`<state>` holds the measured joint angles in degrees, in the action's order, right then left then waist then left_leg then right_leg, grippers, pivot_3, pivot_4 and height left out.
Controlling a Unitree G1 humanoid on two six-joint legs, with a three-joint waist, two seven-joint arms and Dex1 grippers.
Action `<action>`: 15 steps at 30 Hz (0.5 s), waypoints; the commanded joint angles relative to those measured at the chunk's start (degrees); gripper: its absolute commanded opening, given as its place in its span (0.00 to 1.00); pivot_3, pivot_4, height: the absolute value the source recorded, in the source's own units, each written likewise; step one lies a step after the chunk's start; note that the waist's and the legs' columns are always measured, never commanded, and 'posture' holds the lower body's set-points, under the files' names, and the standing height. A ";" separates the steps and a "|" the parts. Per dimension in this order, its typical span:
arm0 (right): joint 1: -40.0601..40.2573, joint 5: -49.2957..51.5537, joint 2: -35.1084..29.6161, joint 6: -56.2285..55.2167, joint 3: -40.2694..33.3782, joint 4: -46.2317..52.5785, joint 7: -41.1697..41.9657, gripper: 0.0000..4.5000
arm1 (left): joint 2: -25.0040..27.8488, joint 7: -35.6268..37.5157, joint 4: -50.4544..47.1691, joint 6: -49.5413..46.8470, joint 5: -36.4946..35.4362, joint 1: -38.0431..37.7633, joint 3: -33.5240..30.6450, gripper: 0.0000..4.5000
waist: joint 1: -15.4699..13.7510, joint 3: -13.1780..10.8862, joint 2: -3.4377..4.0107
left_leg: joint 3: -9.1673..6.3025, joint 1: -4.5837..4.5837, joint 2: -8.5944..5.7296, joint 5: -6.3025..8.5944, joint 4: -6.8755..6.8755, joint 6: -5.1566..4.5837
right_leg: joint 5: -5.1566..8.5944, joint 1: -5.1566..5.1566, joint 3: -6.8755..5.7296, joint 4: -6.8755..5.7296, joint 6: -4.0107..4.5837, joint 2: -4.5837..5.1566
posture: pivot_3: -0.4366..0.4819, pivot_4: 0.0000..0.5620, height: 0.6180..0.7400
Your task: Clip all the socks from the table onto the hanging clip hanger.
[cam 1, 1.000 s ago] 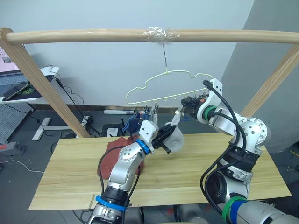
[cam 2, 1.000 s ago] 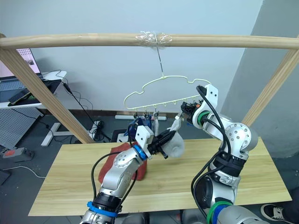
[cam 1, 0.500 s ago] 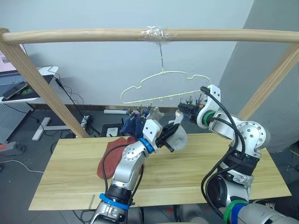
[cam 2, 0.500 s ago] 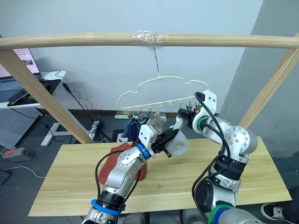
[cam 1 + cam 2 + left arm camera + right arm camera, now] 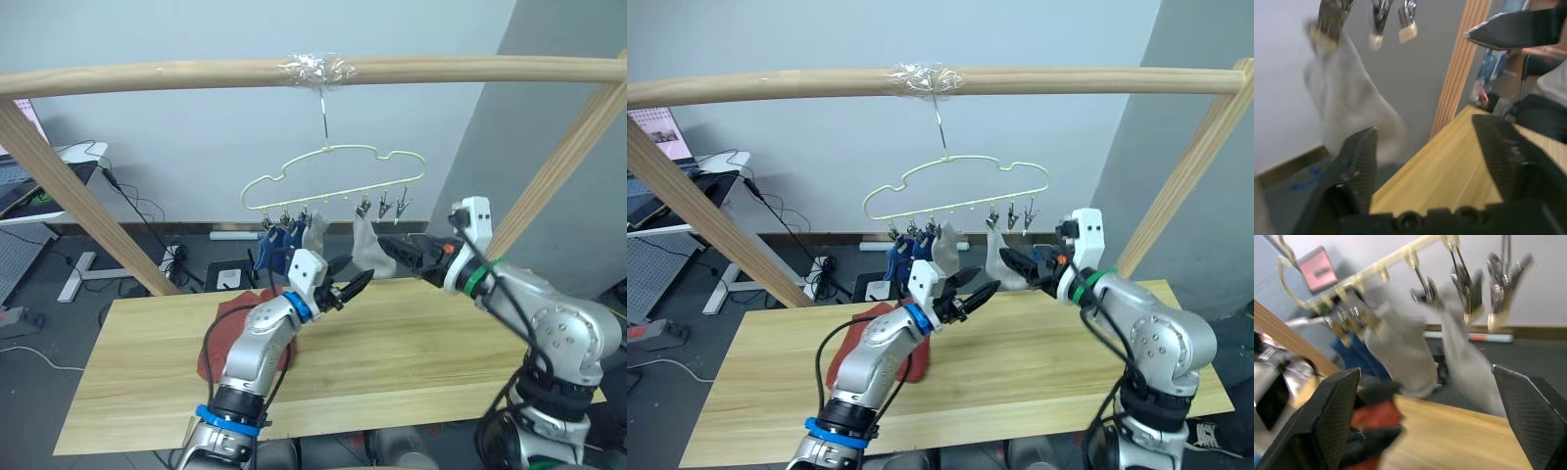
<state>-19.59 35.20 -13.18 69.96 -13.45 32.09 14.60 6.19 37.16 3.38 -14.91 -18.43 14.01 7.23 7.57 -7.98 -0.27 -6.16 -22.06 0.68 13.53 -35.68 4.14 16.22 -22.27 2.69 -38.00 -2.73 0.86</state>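
Both my hands, left [image 5: 355,284] and right [image 5: 390,249], hang released beneath the pale-yellow wire clip hanger [image 5: 333,181], where two blue and two grey knit socks [image 5: 364,245] hang; rust-red socks [image 5: 872,338] remain on the plank counter [image 5: 392,343]. I judge a careless reach could swing the hanger and shake socks loose

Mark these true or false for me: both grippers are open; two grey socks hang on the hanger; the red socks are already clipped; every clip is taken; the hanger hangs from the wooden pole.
1. Left gripper and right gripper are both open and empty. True.
2. Two grey socks hang from the clip hanger. True.
3. The red socks are clipped. False: they lie on the table.
4. Every clip is taken. False: two clips hang empty.
5. The hanger hangs from the wooden pole. True.
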 commanded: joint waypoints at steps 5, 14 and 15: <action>5.52 -17.09 -1.61 -26.74 13.46 -4.48 -2.70 1.00 | 7.60 -5.71 -12.57 -7.62 4.88 -2.98 -0.22 0.93 | 0.52 -0.04 -0.04 | -0.02 0.04 0.02 0.00 0.01 0.00 | 0.00 0.00 -0.01 -0.02 -0.01 -0.01 | 0.35 0.18 1.00; 5.93 -26.59 3.41 -42.80 18.19 -11.29 -6.83 0.66 | 16.41 1.05 -24.63 -10.57 -4.19 -6.09 -6.56 0.94 | -0.06 -0.06 -0.07 | -0.01 0.04 0.03 0.00 0.13 0.03 | 0.00 -0.01 0.00 0.00 -0.01 0.03 | 0.38 0.15 1.00; 5.85 -26.95 3.85 -43.65 18.21 -11.81 -6.97 0.64 | 16.08 0.41 -25.29 -11.38 -5.41 -6.09 -7.61 0.94 | -0.26 -0.06 -0.08 | -0.01 0.04 0.02 0.00 0.13 0.03 | 0.00 -0.01 0.00 0.00 -0.01 0.05 | 0.38 0.15 1.00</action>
<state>-12.93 9.19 -9.87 29.36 4.44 19.59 8.22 22.56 38.04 -18.70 -25.80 -21.07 7.71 1.74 7.31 -8.04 -0.35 -6.17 -22.02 0.70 13.53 -35.55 4.17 16.22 -22.28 2.68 -37.99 -2.74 0.90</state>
